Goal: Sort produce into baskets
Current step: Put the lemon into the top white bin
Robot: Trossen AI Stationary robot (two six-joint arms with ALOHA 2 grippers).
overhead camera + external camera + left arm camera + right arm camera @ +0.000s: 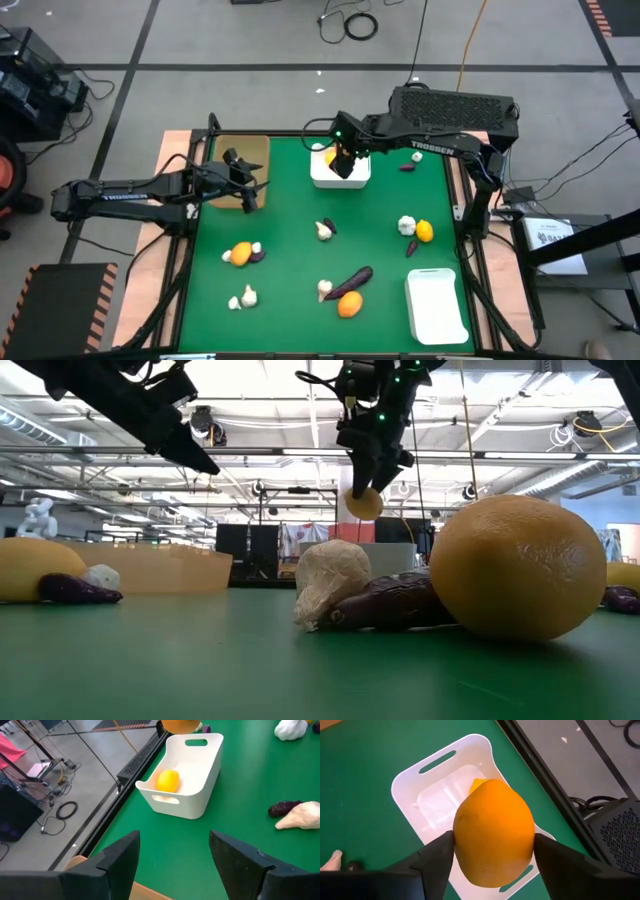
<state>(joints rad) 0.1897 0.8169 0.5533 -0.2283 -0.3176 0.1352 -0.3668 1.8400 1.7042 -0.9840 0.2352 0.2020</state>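
Note:
My right gripper (343, 160) hangs above the far white bin (322, 178), shut on an orange round fruit (494, 832). In the low view this fruit (363, 503) shows high over the table. A yellow fruit (168, 780) lies on the bin's floor. My left gripper (243, 185) stands open and empty by the near right corner of the tan tray (245, 150). A second white bin (437, 305) sits at the near right. My right gripper pinches the orange fruit by two opposite sides (457, 837) between its two fingers. The fingers come from above, slanting down. In the low view the fruit sits at their free ends (372, 478). It hangs clear of everything, over the bin's opening (440, 800).
Loose produce lies over the green table. There is a garlic bulb with a purple piece (325, 229), a garlic bulb and a yellow fruit (415, 228) and an orange fruit (240, 254). An eggplant (352, 281) lies by an orange fruit (349, 305), and small pieces (410, 160) lie at the far right.

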